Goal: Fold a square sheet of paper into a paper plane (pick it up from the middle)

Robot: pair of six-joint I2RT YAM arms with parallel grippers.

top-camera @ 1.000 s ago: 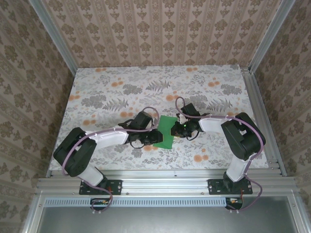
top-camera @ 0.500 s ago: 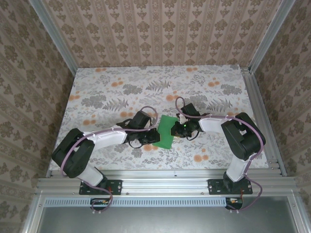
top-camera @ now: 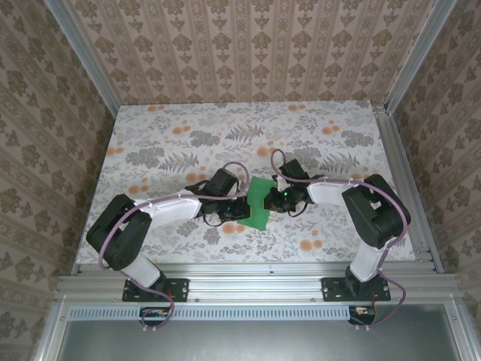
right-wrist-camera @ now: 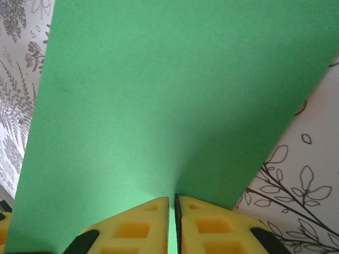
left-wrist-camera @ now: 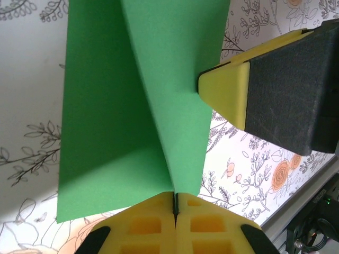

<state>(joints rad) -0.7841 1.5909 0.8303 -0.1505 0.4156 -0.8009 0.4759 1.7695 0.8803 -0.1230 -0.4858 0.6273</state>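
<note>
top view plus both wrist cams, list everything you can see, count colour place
sheet of paper: 1, bright green, creased, table middle
table: 1, floral white, under the arms
walls: 3, brown patterned, around table
frame rail: 1, silver, near edge
left arm: 1, black-white, reaching right
right arm: 1, black-white, reaching left
left end effector: 1, yellow, shut on the paper
right end effector: 1, yellow, slightly open on the paper

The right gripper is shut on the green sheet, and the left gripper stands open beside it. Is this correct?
Not quite. The left gripper is shut: the left wrist view shows its jaws pressed together on a raised fold of the green sheet. The right gripper is still slightly open on it.
</note>
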